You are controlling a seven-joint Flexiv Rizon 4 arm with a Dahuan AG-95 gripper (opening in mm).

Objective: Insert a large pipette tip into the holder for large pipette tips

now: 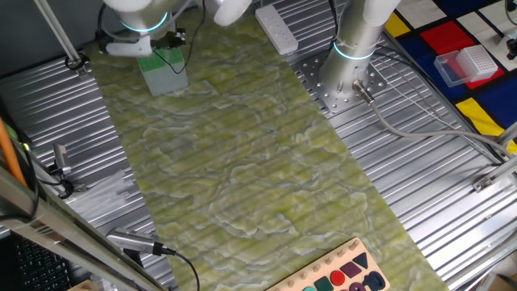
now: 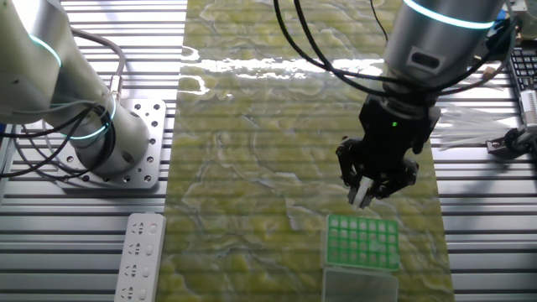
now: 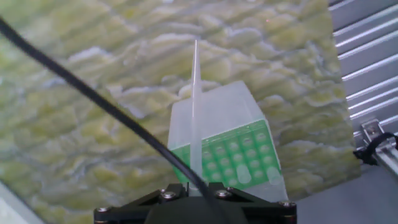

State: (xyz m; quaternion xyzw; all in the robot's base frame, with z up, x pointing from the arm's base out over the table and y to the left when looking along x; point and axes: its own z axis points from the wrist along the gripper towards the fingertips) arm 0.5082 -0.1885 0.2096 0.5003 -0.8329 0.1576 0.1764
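Looking from left to right in the other fixed view, a white remote-like strip point(image 2: 141, 257) lies on the ribbed metal, then the green marbled surface point(image 2: 252, 168), then the pincer point(image 2: 366, 195) above the holder for large pipette tips point(image 2: 362, 243). The pincer is clenched on the large pipette tip point(image 3: 196, 106), as the hand view shows. The tip points away from the camera, over the holder's green grid and translucent side, above it.
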